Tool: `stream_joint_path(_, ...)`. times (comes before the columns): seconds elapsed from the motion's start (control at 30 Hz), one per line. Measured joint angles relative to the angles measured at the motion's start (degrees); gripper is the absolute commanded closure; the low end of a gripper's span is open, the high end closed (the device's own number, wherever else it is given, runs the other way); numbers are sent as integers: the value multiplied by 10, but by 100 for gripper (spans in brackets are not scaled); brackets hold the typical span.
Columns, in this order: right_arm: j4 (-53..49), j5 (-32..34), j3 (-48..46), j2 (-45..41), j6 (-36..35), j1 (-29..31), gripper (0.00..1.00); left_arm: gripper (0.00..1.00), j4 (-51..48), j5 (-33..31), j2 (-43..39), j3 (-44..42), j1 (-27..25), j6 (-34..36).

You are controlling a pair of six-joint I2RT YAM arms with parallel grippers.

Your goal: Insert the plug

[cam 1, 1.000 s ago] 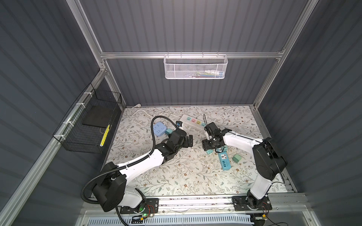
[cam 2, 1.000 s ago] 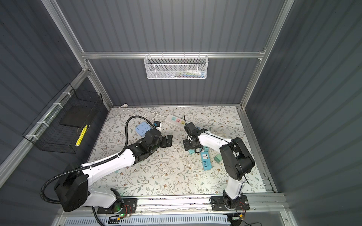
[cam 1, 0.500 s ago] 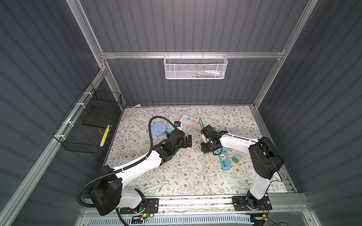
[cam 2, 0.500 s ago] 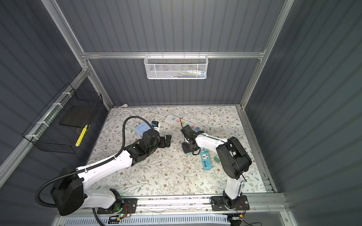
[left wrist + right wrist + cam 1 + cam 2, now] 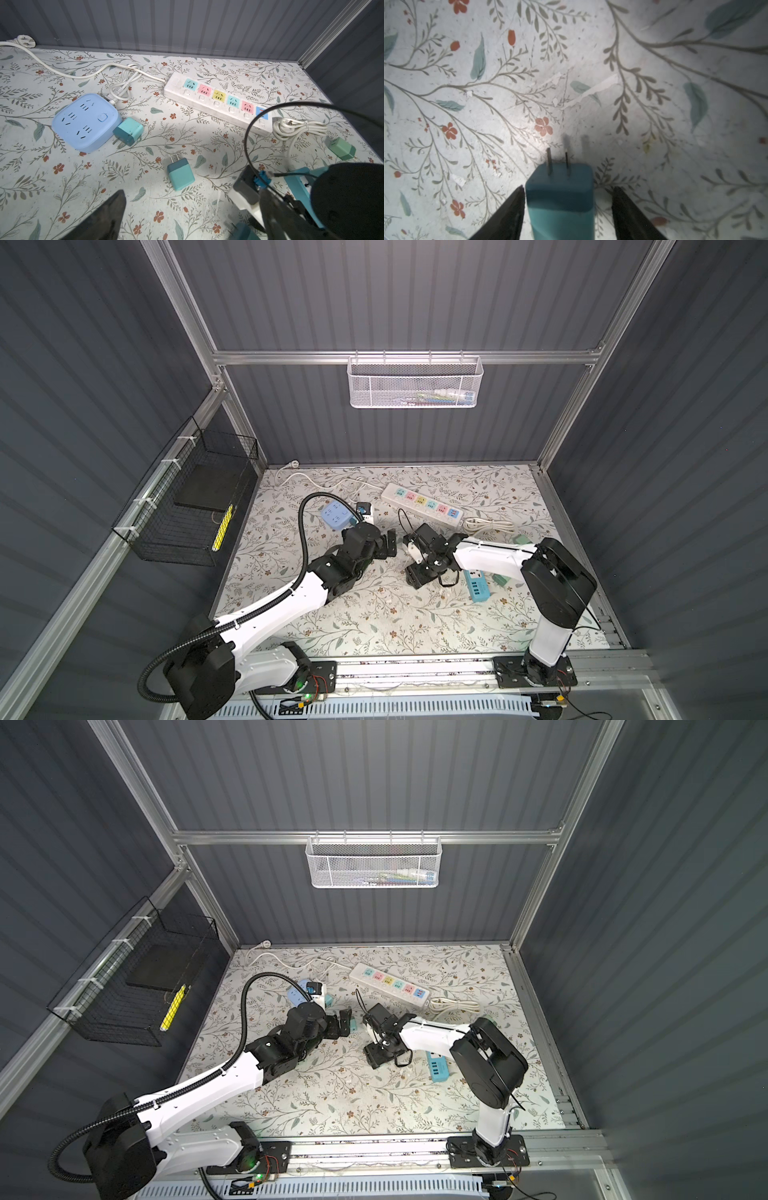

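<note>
Plug (image 5: 560,199), boxy matte teal (rounded edges)

front mat (image 5: 374,614) open; rear crowded w/ power strip (image 5: 422,506), blue socket cube (image 5: 334,516), coiled cord (image 5: 490,525).

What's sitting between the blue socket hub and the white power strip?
Left wrist view: a bundled white cable lies between the blue socket hub and the white power strip; also a teal plug, against the hub's right side.

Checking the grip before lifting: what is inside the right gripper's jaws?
A teal plug, prongs outward, sits between the fingers of the right gripper. One finger looks to touch its side; the other stands clear of it. The plug's rear is hidden.
</note>
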Motion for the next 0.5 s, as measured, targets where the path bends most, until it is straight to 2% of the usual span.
stream_joint_path(0.3,-26,42,-29,-24,8,-3,26,0,0,0,1,0,0,2)
stream_joint_path(0.5,-24,65,-37,-33,17,-49,26,0,0,0,9,0,0,4)
